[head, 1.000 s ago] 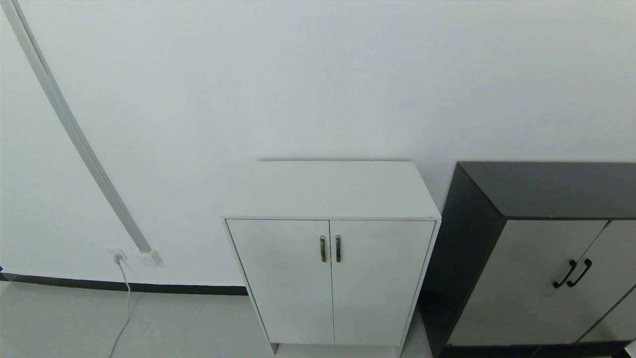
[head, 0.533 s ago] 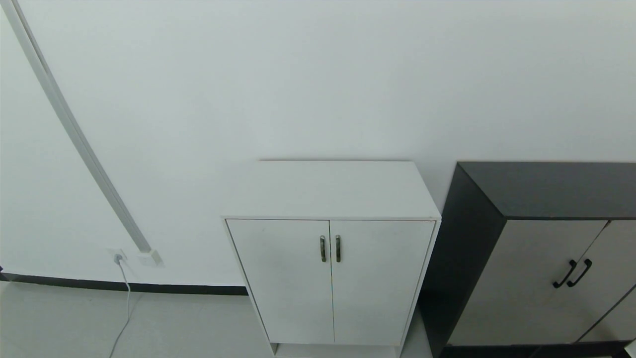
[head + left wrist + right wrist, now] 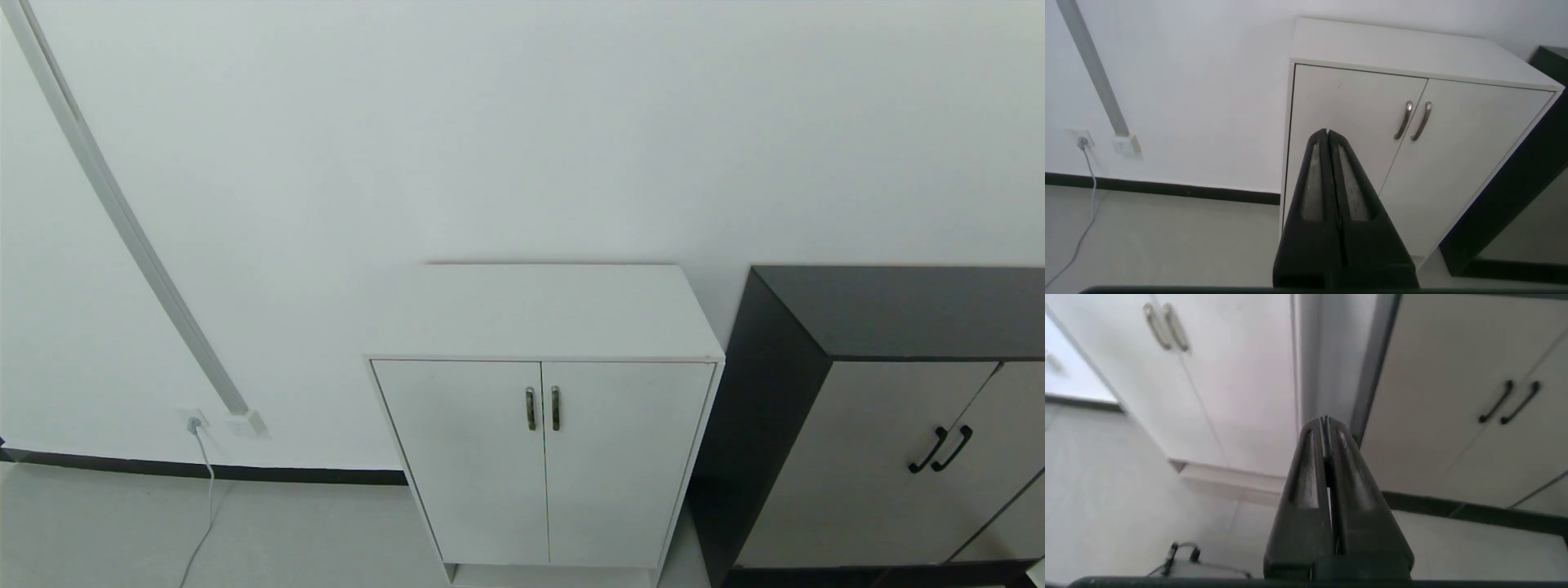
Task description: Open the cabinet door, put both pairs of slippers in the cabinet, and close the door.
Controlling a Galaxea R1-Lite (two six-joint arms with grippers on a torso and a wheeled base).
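Left claw (image 3: 1328, 132): held above the floor, pointed toward the white cabinet (image 3: 543, 465), well apart from it. Right claw (image 3: 1325, 421): aimed low, toward the gap between white cabinet and dark cabinet (image 3: 865, 465). White cabinet: upright against the wall, both doors shut, two metal handles (image 3: 543, 408) side by side at the middle seam, dark cabinet just beside it. Both claws: pressed flat together, gripping nothing, touching nothing.
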